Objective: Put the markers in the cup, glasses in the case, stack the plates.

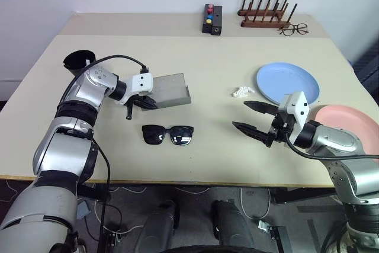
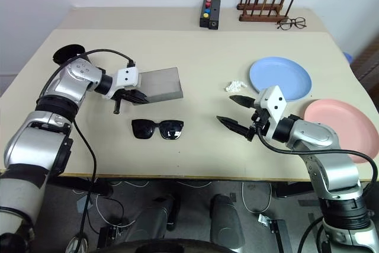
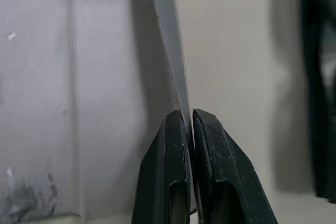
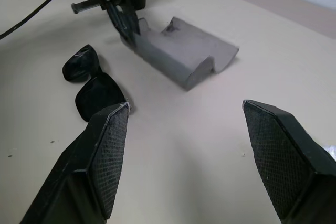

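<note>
Your left gripper [image 1: 144, 103], angled down with wrist bent inward, pinches the open grey case's [image 1: 170, 89] edge above the sunglasses [image 1: 168, 134], while your right gripper [image 1: 250, 117] hovers level, jaws spread wide, empty.

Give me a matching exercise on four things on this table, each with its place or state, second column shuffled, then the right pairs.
Column one:
1. case
2. sunglasses
3. blue plate
4. clear spectacles

Column two:
A. beside the wooden rack at the far edge
B. lying loose on the table, nearer than the case
C. its thin edge pinched by the left end effector
D. just beyond the open right end effector

Pairs: 1-C, 2-B, 3-D, 4-A
</note>
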Controlling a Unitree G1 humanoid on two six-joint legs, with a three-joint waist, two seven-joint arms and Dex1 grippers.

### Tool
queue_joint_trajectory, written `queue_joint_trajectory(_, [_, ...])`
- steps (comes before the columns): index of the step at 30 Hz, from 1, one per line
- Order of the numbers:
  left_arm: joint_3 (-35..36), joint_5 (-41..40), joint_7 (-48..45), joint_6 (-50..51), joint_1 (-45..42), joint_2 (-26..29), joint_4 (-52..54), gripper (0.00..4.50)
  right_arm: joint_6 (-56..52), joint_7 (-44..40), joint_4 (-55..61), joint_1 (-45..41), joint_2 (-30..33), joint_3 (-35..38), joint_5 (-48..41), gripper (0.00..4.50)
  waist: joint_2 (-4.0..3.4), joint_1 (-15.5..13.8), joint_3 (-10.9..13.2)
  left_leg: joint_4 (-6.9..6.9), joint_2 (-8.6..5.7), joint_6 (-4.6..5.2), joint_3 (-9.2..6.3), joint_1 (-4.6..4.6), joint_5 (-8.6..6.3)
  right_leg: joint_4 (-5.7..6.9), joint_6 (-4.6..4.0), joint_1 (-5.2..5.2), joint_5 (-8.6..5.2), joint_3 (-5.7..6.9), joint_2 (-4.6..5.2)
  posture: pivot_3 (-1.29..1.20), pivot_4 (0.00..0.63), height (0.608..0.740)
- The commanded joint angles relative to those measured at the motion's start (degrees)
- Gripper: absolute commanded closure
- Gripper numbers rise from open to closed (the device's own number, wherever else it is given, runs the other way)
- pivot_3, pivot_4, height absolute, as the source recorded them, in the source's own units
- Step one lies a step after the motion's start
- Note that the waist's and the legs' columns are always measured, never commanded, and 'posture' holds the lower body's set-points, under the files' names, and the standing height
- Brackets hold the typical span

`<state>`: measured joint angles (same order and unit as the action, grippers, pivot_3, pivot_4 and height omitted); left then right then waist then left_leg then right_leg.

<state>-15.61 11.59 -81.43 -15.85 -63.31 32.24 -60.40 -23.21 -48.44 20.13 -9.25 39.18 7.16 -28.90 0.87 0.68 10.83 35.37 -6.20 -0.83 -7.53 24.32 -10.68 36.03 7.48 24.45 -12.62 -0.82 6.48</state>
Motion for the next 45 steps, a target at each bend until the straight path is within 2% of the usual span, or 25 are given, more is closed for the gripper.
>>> queue_joint_trajectory(1, [0.7,-1.5,-1.6,-3.1,-0.2,0.6,1.8,4.26,1.6,0.1,0.0,-0.9,-0.6,0.1,0.4,0.97,0.00,0.0,0.0,0.00,0.00,0.00,0.00,0.00,0.00,0.00,0.00,0.00,0.00,0.00,0.00,0.00,0.150,0.740])
queue_joint_trajectory(26, [-1.4,0.5,1.8,-3.1,-0.2,-1.5,-0.6,4.26,3.8,0.0,-0.7,1.2,-1.0,1.1,1.4,0.97,0.00,0.0,0.0,0.12,0.00,0.01,0.00,0.00,0.00,0.10,0.00,-0.01,0.00,0.00,-0.01,0.00,0.150,0.740])
queue_joint_trajectory(29, [-1.4,0.3,0.9,-1.5,-0.5,-1.6,-0.9,3.44,3.6,0.1,-0.4,1.2,-0.9,1.2,1.4,0.97,0.00,0.0,0.0,0.12,0.00,0.01,0.00,0.00,0.00,0.10,0.00,-0.01,0.00,0.00,-0.02,0.00,0.150,0.740])
queue_joint_trajectory(34, [-0.3,0.1,3.6,-1.5,-0.9,-1.0,0.3,1.05,2.4,0.8,0.3,0.5,-0.7,2.1,0.9,0.97,0.00,0.1,0.0,0.13,0.00,0.01,-0.01,0.00,0.00,0.11,0.00,-0.01,0.00,0.00,-0.02,0.00,0.150,0.740])
queue_joint_trajectory(41, [4.5,-5.5,1.6,4.4,-2.1,1.9,8.1,1.05,1.5,1.0,0.3,0.5,0.6,4.3,-0.2,0.97,0.00,0.1,0.0,0.13,0.01,0.01,-0.02,0.00,0.00,0.11,0.00,-0.01,0.00,0.00,-0.03,0.00,0.150,0.740])
queue_joint_trajectory(45, [7.0,-8.9,1.4,9.6,0.1,2.5,14.1,1.05,1.2,1.1,0.5,1.4,0.6,4.9,-0.4,0.97,-0.01,0.1,0.0,0.13,0.00,0.01,-0.02,0.00,0.00,0.11,0.00,-0.02,0.00,0.00,-0.03,0.00,0.150,0.740])
